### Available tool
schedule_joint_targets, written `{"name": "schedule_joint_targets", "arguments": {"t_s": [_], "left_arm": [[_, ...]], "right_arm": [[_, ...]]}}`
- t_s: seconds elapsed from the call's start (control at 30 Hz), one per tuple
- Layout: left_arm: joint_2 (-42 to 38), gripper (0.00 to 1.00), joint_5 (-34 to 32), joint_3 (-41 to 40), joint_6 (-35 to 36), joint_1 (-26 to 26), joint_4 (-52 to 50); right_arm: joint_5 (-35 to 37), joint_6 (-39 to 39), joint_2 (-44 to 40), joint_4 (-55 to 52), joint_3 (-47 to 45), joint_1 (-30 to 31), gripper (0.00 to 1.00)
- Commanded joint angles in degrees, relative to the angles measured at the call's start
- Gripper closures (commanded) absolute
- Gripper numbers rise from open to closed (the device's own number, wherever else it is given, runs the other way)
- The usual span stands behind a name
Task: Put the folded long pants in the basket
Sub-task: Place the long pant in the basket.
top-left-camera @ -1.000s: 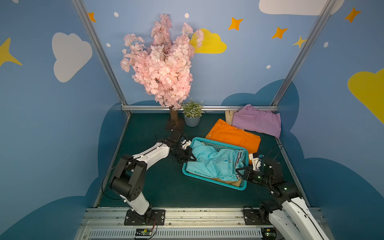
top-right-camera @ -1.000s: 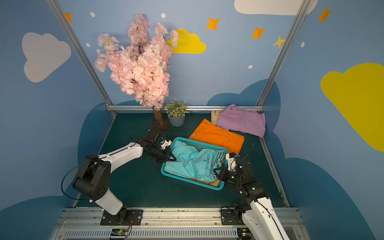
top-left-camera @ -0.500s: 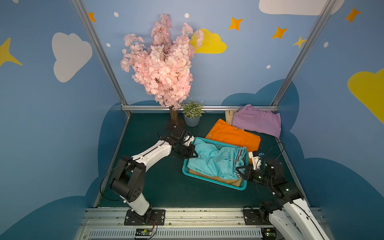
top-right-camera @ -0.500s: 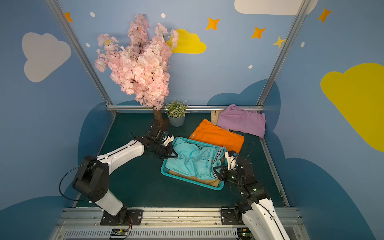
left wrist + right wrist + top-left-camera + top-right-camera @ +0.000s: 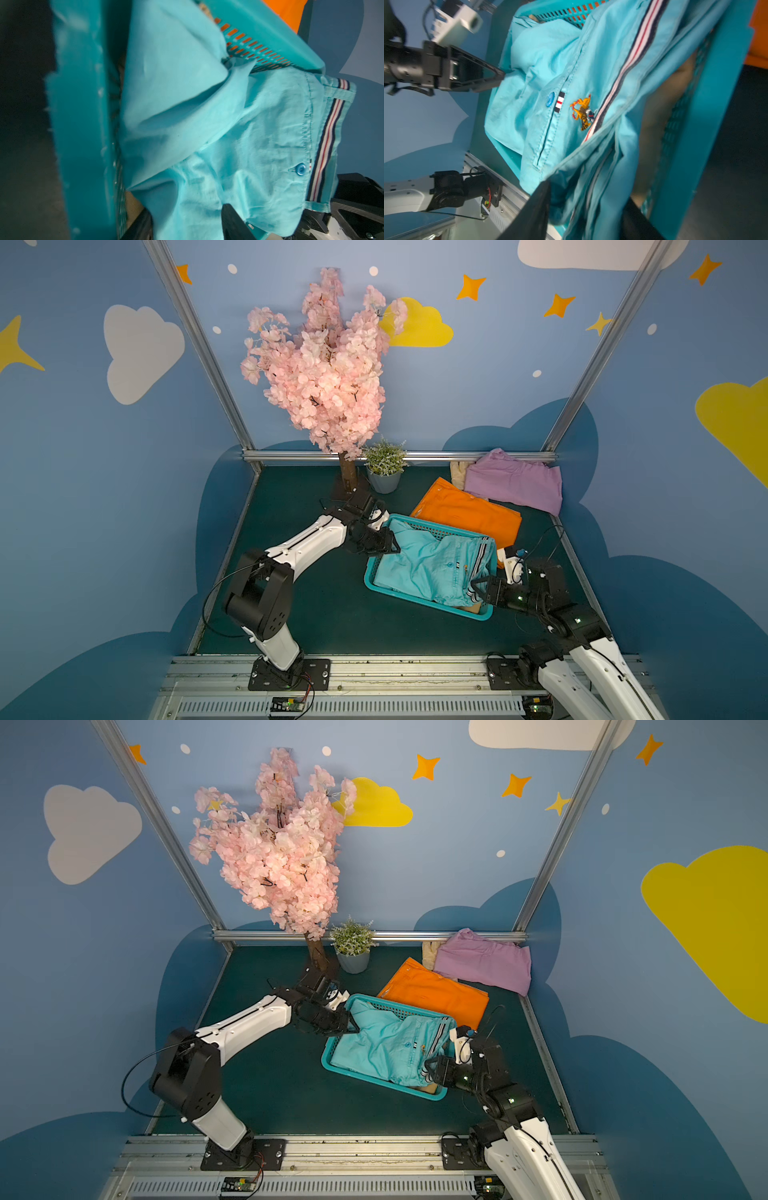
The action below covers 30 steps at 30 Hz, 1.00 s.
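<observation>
The teal basket stands mid-floor. The light teal folded long pants lie rumpled in it, over a tan pair that peeks out at its near right corner. My left gripper is at the basket's far left corner, open, with teal cloth loose between its fingers. At the near right corner my right gripper is open around the striped waistband edge. The orange pants and the lilac pants lie on the floor behind the basket.
A pink blossom tree and a small potted plant stand at the back, just behind my left arm. Cream gloves lie beside the lilac pants. Blue walls close off both sides and the back.
Both grippers were shut on the light teal pants and have opened. The pants have settled lower and flatter in the basket, and the left gripper moved slightly toward the back.
</observation>
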Motion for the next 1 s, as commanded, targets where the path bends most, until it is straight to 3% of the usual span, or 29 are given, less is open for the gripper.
{"name": "schedule_joint_targets", "arguments": {"t_s": [0.0, 0.23, 0.3, 0.37, 0.47, 0.6, 0.8, 0.97], "left_arm": [[-2.73, 0.45, -3.72, 2.48, 1.79, 0.61, -5.95], [-8.63, 0.59, -1.72, 2.9, 0.29, 0.7, -6.95], [-9.81, 0.66, 1.91, 1.5, -0.68, 0.4, -4.26], [-9.75, 0.73, 6.13, 0.14, -1.85, -0.8, -1.01], [-7.88, 0.83, 5.95, -0.51, -2.48, -3.92, 0.93], [-4.22, 0.9, 6.14, -2.21, -4.22, -6.6, 4.47], [2.09, 0.94, 1.66, -3.81, -4.37, -7.32, 4.37], [3.36, 0.95, -1.82, -3.63, -3.41, -6.48, 1.59]], "right_arm": [[4.38, 3.44, -0.02, -8.7, 4.38, 0.14, 0.39], [22.73, 3.18, 0.88, -21.78, 17.63, 0.07, 0.35], [21.49, 2.29, 1.64, -19.33, 18.42, -0.02, 0.37], [12.53, 1.76, 3.65, -14.01, 18.26, 0.05, 0.47], [0.97, 5.82, 8.94, -6.96, 16.71, 1.14, 0.63], [-2.67, 7.67, 18.23, -5.59, 15.13, 3.58, 0.71], [2.96, 4.44, 25.96, -14.01, 14.34, 3.72, 0.85], [16.66, 4.59, 27.4, -21.52, 15.36, 3.45, 0.92]]}}
